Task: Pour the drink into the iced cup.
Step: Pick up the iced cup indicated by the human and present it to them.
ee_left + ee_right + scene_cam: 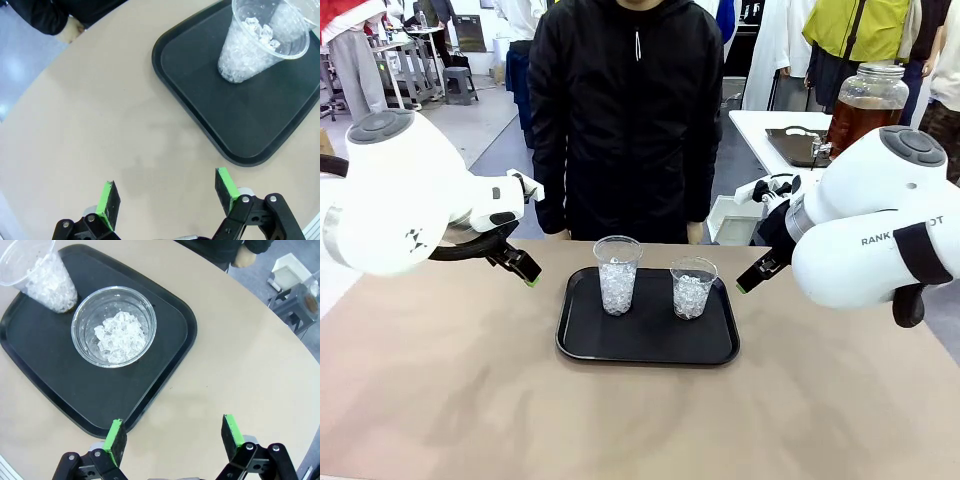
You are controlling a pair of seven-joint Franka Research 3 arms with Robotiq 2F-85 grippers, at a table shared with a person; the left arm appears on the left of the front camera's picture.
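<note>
— Jaws on the left gripper (167,192) are standing fully apart, gripping nothing, hanging over bare table (100,125) just left of the tray (225,110). Why there, you reckon?
— Looks like a waiting pose: it is flanking the tray and leaving the cups free. Tall cup (617,272) is sitting on the tray's left half, ice heaped inside, no liquid.
— And the short cup (693,288)?
— Sitting beside it on the right half, not touching, ice in the bottom, also dry. Tray is probably there for catching spills.
— Right gripper (173,432)?
— Mirroring the left: jaws spread wide, empty, hovering by the tray's right edge, short cup lying ahead of its fingers.
— So where is the drink (855,125)?
— Amber liquid is sitting in a lidded jar (868,88) on a side table (755,130) behind the right arm, well apart from both sets of jaws. Neither is pointing toward it. Person (625,120) is standing at the far edge, arms down.
</note>
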